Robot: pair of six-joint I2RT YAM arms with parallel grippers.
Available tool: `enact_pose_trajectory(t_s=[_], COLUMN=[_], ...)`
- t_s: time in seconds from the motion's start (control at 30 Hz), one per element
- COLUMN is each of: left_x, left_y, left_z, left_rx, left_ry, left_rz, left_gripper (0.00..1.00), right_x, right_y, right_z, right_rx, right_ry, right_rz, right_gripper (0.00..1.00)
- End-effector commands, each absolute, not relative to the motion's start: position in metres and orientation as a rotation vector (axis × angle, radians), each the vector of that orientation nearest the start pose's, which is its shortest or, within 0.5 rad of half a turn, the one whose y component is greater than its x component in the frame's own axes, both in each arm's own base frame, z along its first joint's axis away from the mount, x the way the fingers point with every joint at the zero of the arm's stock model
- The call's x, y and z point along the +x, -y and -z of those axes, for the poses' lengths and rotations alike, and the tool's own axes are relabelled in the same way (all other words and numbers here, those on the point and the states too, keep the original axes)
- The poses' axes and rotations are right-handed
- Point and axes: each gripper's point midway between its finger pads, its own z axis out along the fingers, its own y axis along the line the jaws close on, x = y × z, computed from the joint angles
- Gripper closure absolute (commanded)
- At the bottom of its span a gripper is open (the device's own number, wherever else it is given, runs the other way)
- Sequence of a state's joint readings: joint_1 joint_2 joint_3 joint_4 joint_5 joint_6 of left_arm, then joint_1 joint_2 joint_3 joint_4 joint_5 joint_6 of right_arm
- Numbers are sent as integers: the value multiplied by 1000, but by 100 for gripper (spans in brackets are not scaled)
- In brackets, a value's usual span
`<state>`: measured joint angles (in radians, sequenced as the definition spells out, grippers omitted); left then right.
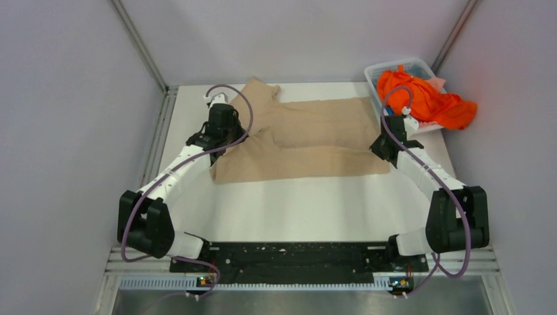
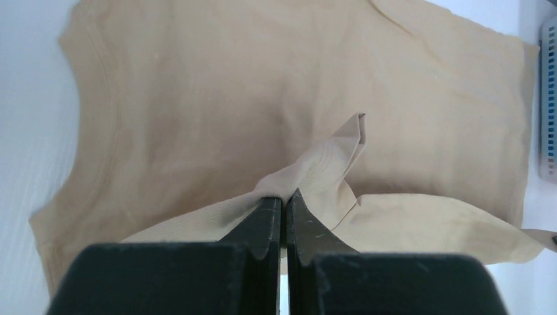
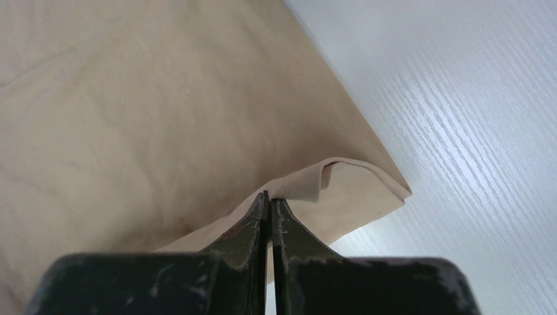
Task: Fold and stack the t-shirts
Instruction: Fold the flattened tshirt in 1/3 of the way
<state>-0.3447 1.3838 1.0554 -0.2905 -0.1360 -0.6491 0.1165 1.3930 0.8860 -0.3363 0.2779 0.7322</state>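
A tan t-shirt (image 1: 309, 141) lies spread across the far half of the white table, partly folded over itself. My left gripper (image 1: 226, 134) is shut on a pinch of its cloth at the shirt's left side; in the left wrist view the tan t-shirt (image 2: 263, 98) rises in a peak at my left gripper (image 2: 284, 197). My right gripper (image 1: 384, 146) is shut on the shirt's right edge; in the right wrist view the tan t-shirt (image 3: 164, 111) has its corner fold held in my right gripper (image 3: 268, 197). An orange t-shirt (image 1: 427, 98) lies bunched in a basket.
A white basket (image 1: 394, 69) stands at the far right corner, with its edge in the left wrist view (image 2: 548, 98). The bare white table (image 1: 295, 210) lies between the shirt and the arm bases. Grey walls close in on the left, right and back.
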Motion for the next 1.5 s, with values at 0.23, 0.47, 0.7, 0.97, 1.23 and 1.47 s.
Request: enact_pose_trajectory(t_s=[0.23, 0.47, 0.7, 0.97, 1.23, 1.47], left_x=[434, 471, 487, 440, 424, 497], left_y=[139, 123, 113, 153, 173, 118], left_z=[-177, -135, -143, -143, -99, -79], left_rx=[-342, -430, -461, -384, -327, -414], left_ry=[-2159, -2262, -2338, -2359, -2460, -2420], left_rz=[371, 304, 297, 571, 577, 148], left_gripper=[100, 98, 1, 1, 1, 1], right_x=[400, 425, 429, 387, 387, 390], right_y=[-13, -3, -11, -86, -170, -175], right_z=[-116, -109, -132, -149, -104, -81], right_rx=[811, 776, 688, 347, 52, 74], right_ry=[-2119, -2109, -2125, -2148, -2285, -2335], right_rz=[-44, 53, 20, -144, -320, -307], right_gripper=[100, 95, 35, 5, 5, 7])
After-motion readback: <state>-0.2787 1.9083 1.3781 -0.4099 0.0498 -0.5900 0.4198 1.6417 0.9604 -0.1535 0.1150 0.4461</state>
